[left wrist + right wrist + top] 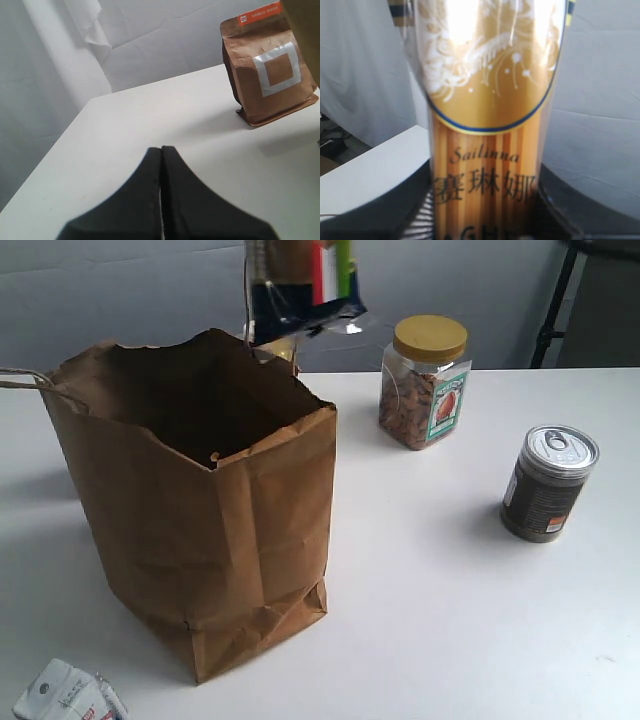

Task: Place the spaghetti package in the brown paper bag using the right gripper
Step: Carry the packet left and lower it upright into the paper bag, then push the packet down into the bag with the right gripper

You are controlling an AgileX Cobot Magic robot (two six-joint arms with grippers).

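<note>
The spaghetti package (300,288) hangs upright above the back rim of the brown paper bag (210,510). Its dark blue lower end and flag mark show, while its upper part runs off the top of the exterior view. The bag stands open on the white table, one loop handle (25,380) sticking out to the left. In the right wrist view the package (485,100) fills the picture, and my right gripper (484,175) is shut on it, a black finger (395,210) pressing each side. My left gripper (161,152) is shut and empty over the table. Only a blurred dark piece of my right arm shows at the top right edge of the exterior view.
A clear jar of almonds with a yellow lid (425,385) stands behind and to the right of the bag. A dark tin can (550,485) stands further right. A white carton (65,695) lies at the front left corner. A small brown pouch with a red label (270,75) stands ahead of the left gripper.
</note>
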